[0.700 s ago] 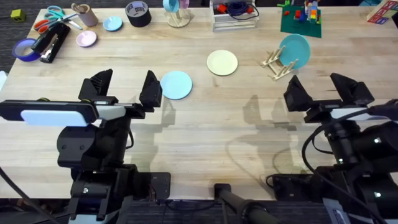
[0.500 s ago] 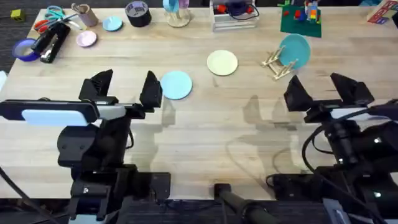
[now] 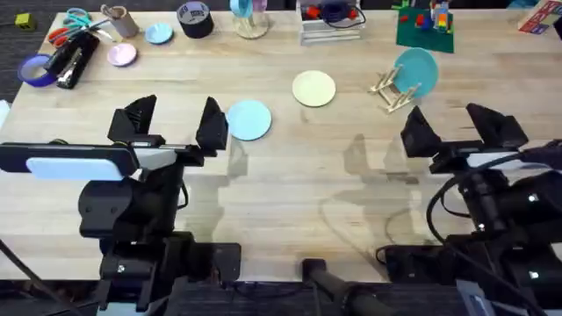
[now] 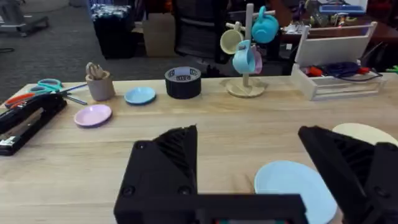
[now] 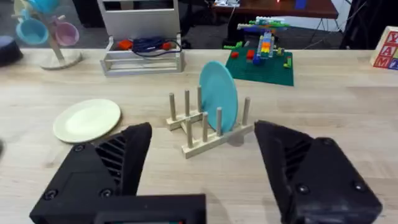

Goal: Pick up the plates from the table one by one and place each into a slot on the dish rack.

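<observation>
We see the dish rack (image 3: 392,88) on the tabletop (image 3: 290,184) with a teal plate (image 3: 415,70) upright in a slot. The pale yellow plate (image 3: 313,89) lies near the rack, the light blue plate (image 3: 248,119) farther off. Our left hand (image 3: 174,125) and right hand (image 3: 461,125) hover wide open, empty.

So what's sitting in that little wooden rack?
One teal plate stands on edge between the pegs of the dish rack. The other slots look free. The plate's bottom edge is hidden behind the pegs.
</observation>
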Controlling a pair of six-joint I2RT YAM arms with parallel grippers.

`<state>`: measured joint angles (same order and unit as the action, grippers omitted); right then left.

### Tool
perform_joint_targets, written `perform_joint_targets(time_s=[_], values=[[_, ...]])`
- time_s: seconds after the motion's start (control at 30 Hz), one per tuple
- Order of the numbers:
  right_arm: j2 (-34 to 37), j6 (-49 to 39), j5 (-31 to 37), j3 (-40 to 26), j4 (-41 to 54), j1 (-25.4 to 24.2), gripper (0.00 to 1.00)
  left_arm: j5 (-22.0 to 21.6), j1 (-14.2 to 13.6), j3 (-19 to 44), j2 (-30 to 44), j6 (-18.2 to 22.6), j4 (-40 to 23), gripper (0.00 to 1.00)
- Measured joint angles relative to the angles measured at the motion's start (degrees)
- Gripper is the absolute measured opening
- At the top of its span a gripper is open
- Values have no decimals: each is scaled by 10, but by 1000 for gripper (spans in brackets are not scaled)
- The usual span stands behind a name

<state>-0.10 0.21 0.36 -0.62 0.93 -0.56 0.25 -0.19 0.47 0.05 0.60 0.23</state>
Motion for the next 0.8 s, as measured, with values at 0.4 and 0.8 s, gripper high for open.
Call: perform_joint_targets(time_s=[0.4, 0.8], values=[[12, 0, 0, -192, 227, 0, 995, -15, 0, 187, 1, 5, -180, 993], [232, 0, 0, -464, 418, 0, 995, -18, 0, 472, 160, 5, -383, 993]])
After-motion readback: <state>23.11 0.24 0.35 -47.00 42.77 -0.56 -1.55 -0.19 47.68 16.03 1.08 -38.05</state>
